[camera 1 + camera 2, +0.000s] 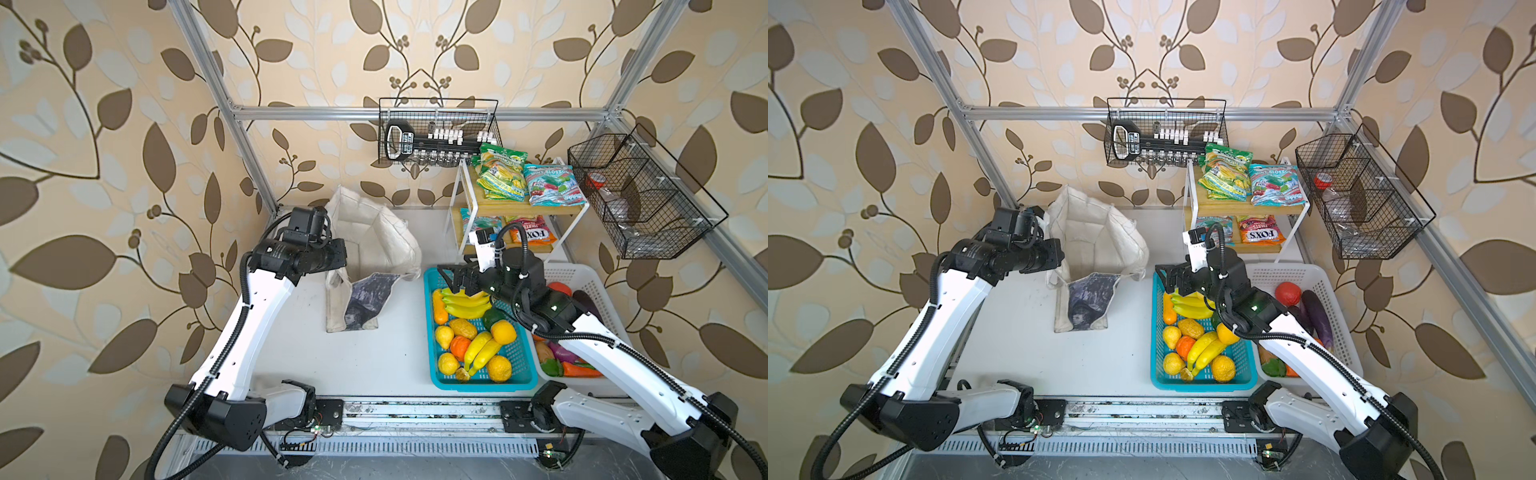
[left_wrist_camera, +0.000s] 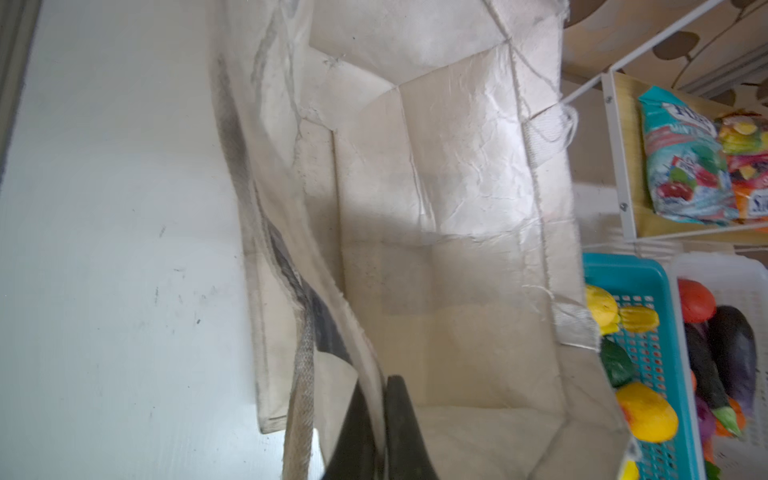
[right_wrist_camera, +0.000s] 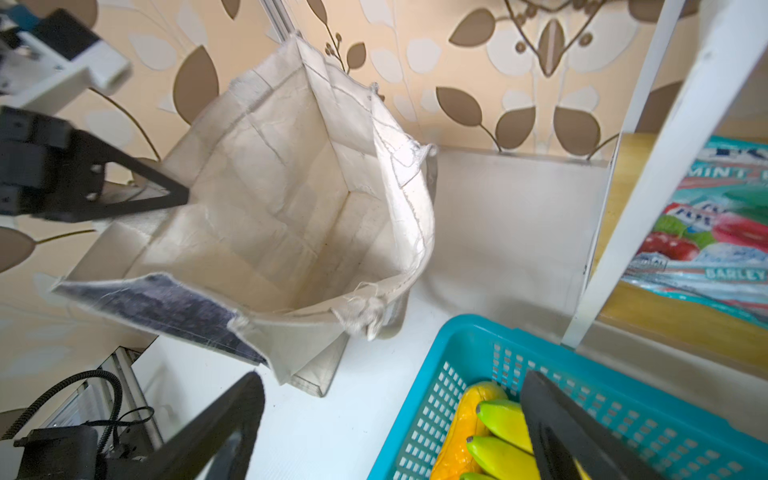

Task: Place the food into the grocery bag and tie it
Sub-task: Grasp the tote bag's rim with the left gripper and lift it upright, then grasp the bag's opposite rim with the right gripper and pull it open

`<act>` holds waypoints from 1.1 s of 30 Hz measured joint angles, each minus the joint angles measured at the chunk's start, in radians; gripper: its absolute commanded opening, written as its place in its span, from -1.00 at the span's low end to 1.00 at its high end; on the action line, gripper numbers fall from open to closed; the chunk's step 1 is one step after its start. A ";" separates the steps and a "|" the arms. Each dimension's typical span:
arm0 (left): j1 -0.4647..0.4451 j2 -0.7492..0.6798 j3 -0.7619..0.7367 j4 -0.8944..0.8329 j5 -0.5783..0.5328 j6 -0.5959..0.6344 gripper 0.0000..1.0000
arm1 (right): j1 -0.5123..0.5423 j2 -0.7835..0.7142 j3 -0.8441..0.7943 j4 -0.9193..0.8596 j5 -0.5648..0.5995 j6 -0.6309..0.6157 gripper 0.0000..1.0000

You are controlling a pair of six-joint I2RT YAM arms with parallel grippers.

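Two grippers: left gripper (image 2: 380,388) clamped on the rim of the floppy off-white cloth grocery bag (image 1: 374,232), near the rear edge of the white table (image 1: 374,357); right gripper (image 1: 456,281) spread wide over the yellow banana bunch (image 1: 463,305) in the turquoise plastic basket (image 1: 430,332).

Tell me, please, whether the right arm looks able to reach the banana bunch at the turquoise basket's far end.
Probably yes: the right gripper hangs open well above the banana bunch, which lies uncovered in the turquoise basket, with nothing between them.
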 measured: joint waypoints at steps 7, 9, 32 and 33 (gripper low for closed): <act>0.000 -0.141 -0.159 0.046 0.079 -0.040 -1.00 | 0.016 0.061 0.039 -0.036 0.001 0.034 0.95; 0.000 -0.152 -0.182 0.063 0.095 -0.054 -1.00 | 0.021 0.082 0.040 -0.042 0.000 0.039 0.95; 0.132 -0.217 -0.264 0.140 0.182 -0.074 -1.00 | 0.066 0.448 0.076 0.116 -0.048 0.173 0.71; 0.132 -0.217 -0.266 0.143 0.185 -0.074 -1.00 | 0.069 0.461 0.082 0.127 -0.053 0.178 0.68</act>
